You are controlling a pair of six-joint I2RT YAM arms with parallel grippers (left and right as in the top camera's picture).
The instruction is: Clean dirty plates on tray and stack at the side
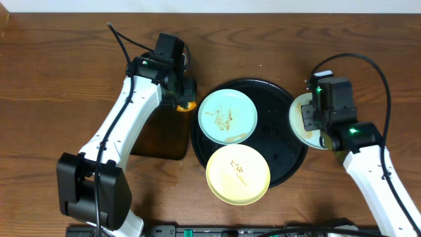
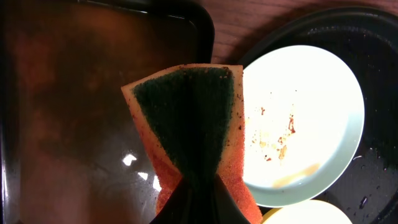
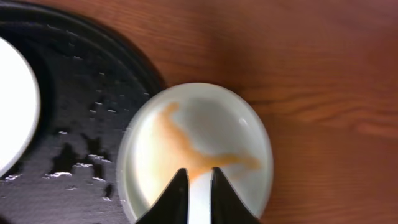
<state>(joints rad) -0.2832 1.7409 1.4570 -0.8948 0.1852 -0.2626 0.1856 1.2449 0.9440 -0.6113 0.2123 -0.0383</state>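
Sponge (image 2: 186,124) pinched in left jaws, blue plate (image 2: 298,118) w/ brown specks

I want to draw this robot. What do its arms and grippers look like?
The left arm and right arm are smooth white tubes with black joints, a looping black cable and tiny green lights. The left gripper and right gripper have dark pointed fingers.

Three plates (image 1: 227,116), one round black tray (image 1: 283,110), one brown rectangular tray (image 1: 163,139), one sponge (image 2: 186,118)
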